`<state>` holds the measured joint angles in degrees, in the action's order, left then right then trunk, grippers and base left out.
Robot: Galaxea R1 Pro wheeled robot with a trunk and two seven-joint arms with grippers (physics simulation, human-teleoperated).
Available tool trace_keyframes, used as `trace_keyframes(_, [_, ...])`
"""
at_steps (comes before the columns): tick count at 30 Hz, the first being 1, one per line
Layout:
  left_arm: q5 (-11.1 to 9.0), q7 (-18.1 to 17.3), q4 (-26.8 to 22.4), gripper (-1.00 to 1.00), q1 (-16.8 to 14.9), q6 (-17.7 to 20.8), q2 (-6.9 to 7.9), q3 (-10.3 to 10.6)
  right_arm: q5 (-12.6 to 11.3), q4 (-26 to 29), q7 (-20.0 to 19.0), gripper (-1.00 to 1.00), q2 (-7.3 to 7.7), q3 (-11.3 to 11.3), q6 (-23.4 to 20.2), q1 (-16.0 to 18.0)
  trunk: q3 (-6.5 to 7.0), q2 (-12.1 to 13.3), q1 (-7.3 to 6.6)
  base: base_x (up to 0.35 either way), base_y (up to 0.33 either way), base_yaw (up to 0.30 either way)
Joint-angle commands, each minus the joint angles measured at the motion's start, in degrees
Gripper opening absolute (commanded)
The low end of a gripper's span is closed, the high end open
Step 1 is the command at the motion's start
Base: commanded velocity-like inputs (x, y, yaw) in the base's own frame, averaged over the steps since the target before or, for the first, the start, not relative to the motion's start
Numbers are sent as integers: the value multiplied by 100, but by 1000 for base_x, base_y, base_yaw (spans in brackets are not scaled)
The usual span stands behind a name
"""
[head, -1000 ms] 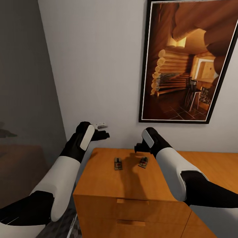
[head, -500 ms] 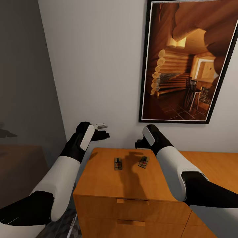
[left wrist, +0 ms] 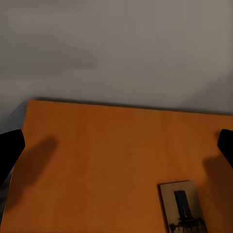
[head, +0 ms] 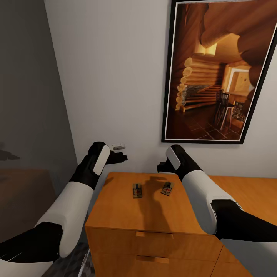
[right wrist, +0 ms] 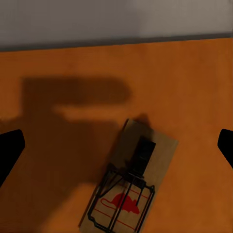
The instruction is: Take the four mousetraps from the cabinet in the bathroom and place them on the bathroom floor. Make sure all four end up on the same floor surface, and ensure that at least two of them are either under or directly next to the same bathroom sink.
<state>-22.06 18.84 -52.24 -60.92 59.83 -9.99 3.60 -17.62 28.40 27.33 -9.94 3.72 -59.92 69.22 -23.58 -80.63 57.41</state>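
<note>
Now the right gripper (head: 161, 168) is hovering with fingers spread wide and empty above the right mousetrap (head: 167, 188), which is lying on the cabinet (head: 127, 215) top. For a clean pick it should be coming straight down, straddling the slab's long edges and avoiding the wire. The left gripper (head: 120, 157) is also hanging open, empty, near the left mousetrap (head: 137, 190). Counting: two traps showing, two grippers.

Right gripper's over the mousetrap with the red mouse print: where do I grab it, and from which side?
Probably from straight above, closing across the long wooden edges of the mousetrap, which lies flat and skewed on the cabinet. Rotate the open right gripper to match, avoiding the wire.
</note>
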Motion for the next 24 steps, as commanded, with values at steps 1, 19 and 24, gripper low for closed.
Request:
trace_keyframes(1, [-60, 58, 6, 100, -5, 13, 2, 6, -45, 7, 53, 100, -6, 31, -8, 4, -7, -4, 0, 0, 0, 0])
trace_keyframes(19, [-69, 58, 57, 100, 1, 11, -1, 9, -49, 8, 53, 100, -6, 25, -8, 4, -7, -4, 0, 0, 0, 0])
trace_keyframes(24, [-70, 57, 62, 100, 1, 11, -1, 9, -51, 8, 53, 100, -6, 24, -8, 4, -7, -4, 0, 0, 0, 0])
